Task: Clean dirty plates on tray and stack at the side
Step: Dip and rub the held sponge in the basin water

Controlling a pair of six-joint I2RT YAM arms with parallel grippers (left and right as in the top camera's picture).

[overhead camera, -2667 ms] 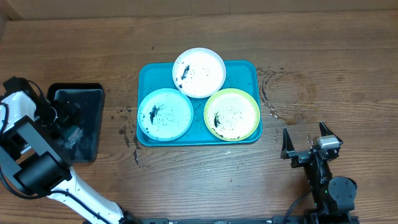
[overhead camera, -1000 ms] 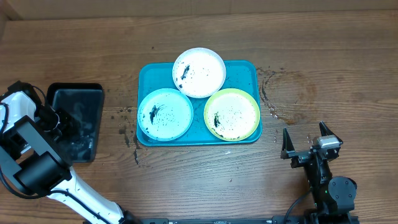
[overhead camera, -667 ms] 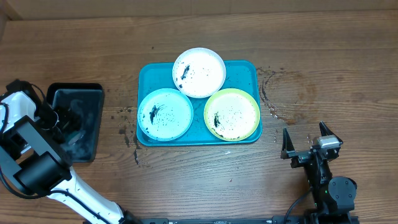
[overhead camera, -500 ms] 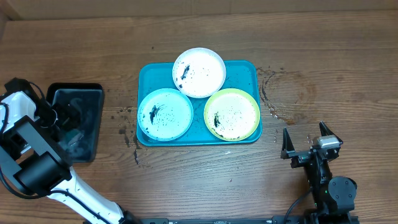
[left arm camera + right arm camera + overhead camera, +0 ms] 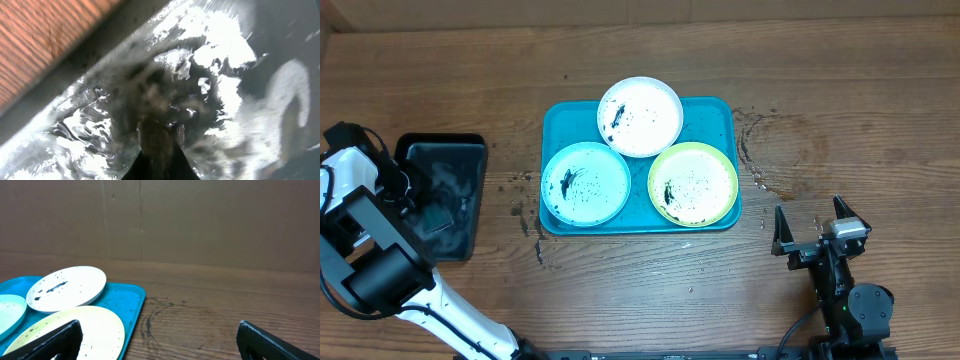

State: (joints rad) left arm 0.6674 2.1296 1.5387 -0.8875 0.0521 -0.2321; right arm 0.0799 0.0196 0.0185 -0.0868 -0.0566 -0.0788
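Three dirty plates lie on the turquoise tray (image 5: pixel 720 112): a white one (image 5: pixel 640 116) at the back, a light-blue one (image 5: pixel 585 182) front left and a yellow-green one (image 5: pixel 693 184) front right, all with dark specks. My left gripper (image 5: pixel 432 205) is far to their left, dipped into a black tray of water (image 5: pixel 470 143). In the left wrist view its jaws (image 5: pixel 156 155) stand close together on a brownish wet sponge (image 5: pixel 154 137). My right gripper (image 5: pixel 812 228) rests open and empty near the front right, short of the yellow-green plate (image 5: pixel 100 325).
Dark wet smears mark the wood right of the turquoise tray (image 5: pixel 770 150), and specks lie between the two trays (image 5: pixel 525 205). The rippling water (image 5: pixel 220 45) glares. A brown wall (image 5: pixel 200 220) closes the back of the table.
The left gripper has shifted slightly within the black tray and the water ripples differently. The plates and the right arm have not moved.
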